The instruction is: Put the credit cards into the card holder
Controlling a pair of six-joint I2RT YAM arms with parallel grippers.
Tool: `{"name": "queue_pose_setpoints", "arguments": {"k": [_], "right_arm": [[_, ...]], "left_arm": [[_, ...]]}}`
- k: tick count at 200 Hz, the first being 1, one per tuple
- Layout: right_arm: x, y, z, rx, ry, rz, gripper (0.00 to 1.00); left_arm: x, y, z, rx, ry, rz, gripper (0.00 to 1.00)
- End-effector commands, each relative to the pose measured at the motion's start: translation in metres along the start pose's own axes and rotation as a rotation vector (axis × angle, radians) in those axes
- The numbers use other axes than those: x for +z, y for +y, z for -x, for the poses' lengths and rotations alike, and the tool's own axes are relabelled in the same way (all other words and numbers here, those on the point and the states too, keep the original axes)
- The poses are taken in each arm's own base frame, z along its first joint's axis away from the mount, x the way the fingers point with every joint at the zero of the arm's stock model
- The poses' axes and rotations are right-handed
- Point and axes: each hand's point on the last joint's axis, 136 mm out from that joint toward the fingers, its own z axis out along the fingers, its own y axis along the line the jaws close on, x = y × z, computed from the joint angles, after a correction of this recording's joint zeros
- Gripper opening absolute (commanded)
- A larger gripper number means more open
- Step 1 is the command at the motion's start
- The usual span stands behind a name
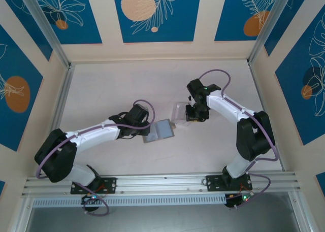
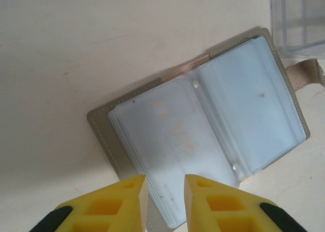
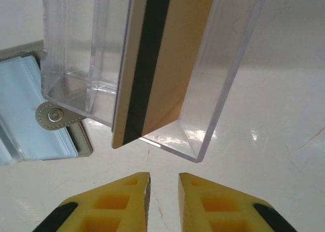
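The left tool stands partly open, its yellow fingers apart on either side of the lower corner of a plastic sleeve without pinching it. That sleeve belongs to the card holder, which lies opened flat on the pale surface. Its cover is matte grey with a stitched edge. The inner pockets are soft, translucent and bluish, stacked like pages. Through the left-hand pocket a pale card shows faintly, with what seems to be "VIP" lettering on it, though the plastic blurs it. A snap strap with a round metal stud sticks out from the holder's far side.

The right tool is also open, with nothing between its yellow fingers, and hovers just short of a clear box. The box is rigid, transparent plastic with straight walls and an inner divider, and it lies just beside the holder's strap. In it stands one credit card, tan-gold with a black stripe down its length. The card leans against a wall, and its lower corner pokes out past the box's open end toward the tool.
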Motion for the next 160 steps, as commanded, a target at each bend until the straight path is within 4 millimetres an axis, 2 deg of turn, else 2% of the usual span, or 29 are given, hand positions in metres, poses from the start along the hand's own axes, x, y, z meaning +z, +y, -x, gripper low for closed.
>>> {"name": "queue_pose_setpoints", "arguments": {"k": [1,50,103,160], "right_arm": [[-0.002,0.008,0.008,-0.018,-0.011,-0.013,0.24],[-0.001,0.019,0.014,-0.035,-0.016,0.000,0.25],[0.005,0.013,0.017,-0.036,-0.016,-0.049,0.24],[0.001,0.004,0.012,-0.041,-0.020,-0.091,0.16]], "left_arm": [[0.001,0.005,-0.004,-0.005,0.015,0.009,0.25],[0.003,0.006,-0.006,-0.008,0.022,0.013,0.25],[0.001,0.005,-0.005,-0.007,0.017,0.009,0.25],[0.002,0.005,-0.005,-0.009,0.017,0.007,0.25]]}}
